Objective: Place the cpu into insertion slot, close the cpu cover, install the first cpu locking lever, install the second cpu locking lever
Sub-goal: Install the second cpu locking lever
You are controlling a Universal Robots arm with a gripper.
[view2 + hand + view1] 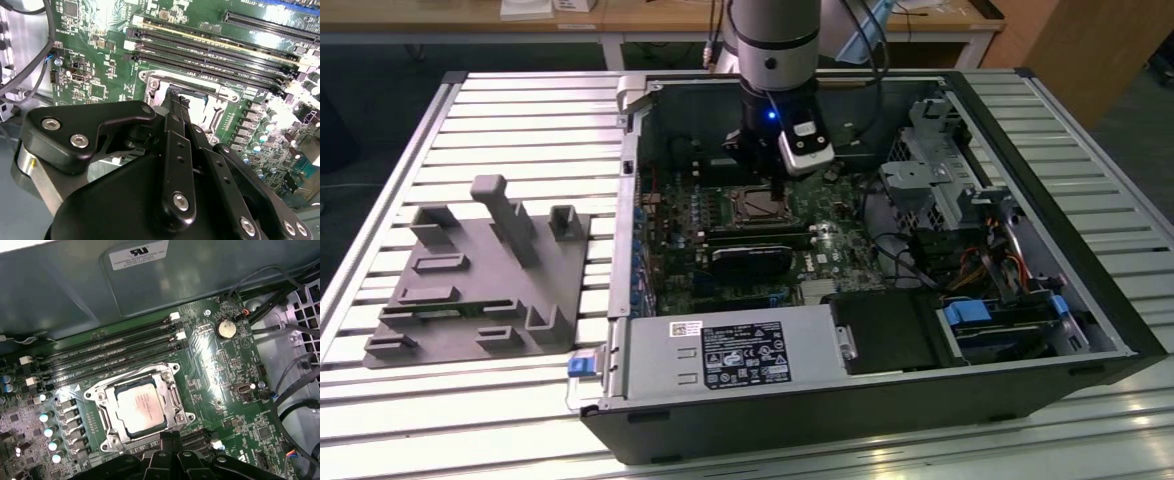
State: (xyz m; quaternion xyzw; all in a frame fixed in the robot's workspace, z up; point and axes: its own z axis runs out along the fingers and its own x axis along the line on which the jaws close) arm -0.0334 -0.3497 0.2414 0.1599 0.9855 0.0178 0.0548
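The cpu (141, 407), a square chip with a dull silver top, lies in the insertion slot (107, 442) on the green motherboard. The silvery cpu cover (172, 392) lies flat around it, and the chip shows through its window. My gripper (169, 438) hangs just above the socket's edge, fingertips pressed together with nothing visible between them. In the second wrist view the black fingers (176, 150) hide much of the insertion slot (150, 80). The exterior view shows the gripper (775, 192) at the insertion slot (750, 207) inside the open computer case.
Long black memory slots (110, 352) run beside the socket. A coin battery (225, 329) and loose cables (295, 385) lie nearby. A black card (750, 262), the power supply (734, 355) and a drive cage (947, 175) crowd the case. A grey fixture block (480, 270) sits at the exterior view's left.
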